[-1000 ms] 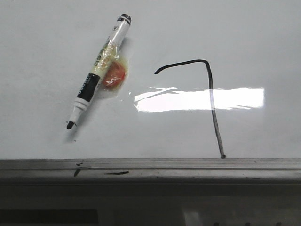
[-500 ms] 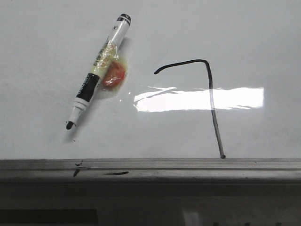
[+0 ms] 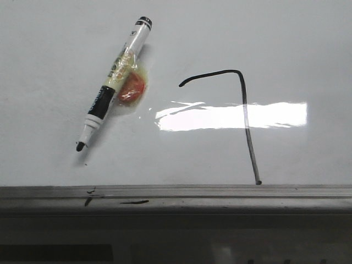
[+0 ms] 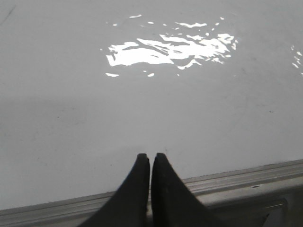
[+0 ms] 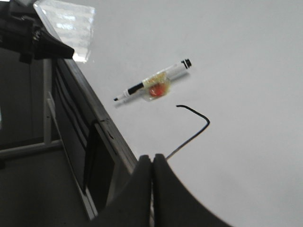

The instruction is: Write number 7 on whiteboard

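Fingers pressed together and holding nothing, the left gripper and the right gripper each hang over the near grey rail of the whiteboard, clear of the writing surface. Just beyond that rail, toward the right of the board, stands the number 7: a slightly curved top stroke, a rounded corner and a long downstroke ending almost at the rail, crossed by a bright strip of reflected light. Farther back and to the left lies an uncapped marker, tip pointing near-left, with an orange-red blob taped to its barrel. The figure looks complete, so the job appears done; good practice now is to keep both arms off the fresh ink and avoid nudging the marker, whose bare tip could leave a stray mark
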